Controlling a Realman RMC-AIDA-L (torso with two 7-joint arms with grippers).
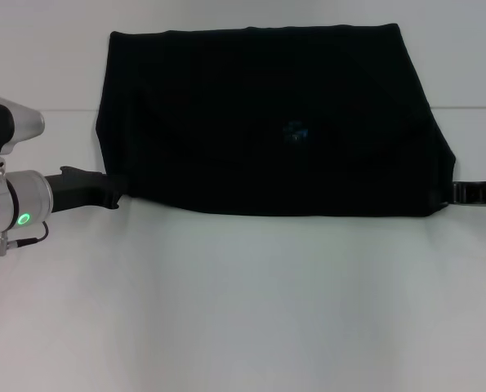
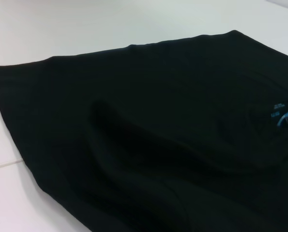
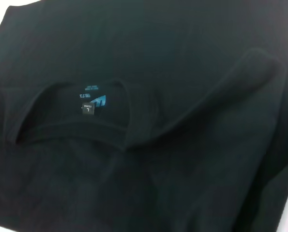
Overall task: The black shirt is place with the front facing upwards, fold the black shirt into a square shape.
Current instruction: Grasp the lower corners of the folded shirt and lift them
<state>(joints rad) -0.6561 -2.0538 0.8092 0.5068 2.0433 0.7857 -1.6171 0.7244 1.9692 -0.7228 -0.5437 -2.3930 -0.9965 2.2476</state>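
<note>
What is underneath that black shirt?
Under the black shirt only the white table shows around it. Both arms reach under its near corners, grippers hidden by cloth.

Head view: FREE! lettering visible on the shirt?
No. The black shirt shows plain black cloth, only the small blue neck label.

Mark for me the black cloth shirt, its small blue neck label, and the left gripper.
black cloth shirt (image 1: pixel 226 106): head view, upper folded panel.
small blue neck label (image 3: pixel 91 99): right wrist view, print inside the collar.
left gripper (image 1: pixel 118 193): head view, tip at the shirt's lower left corner.
</note>
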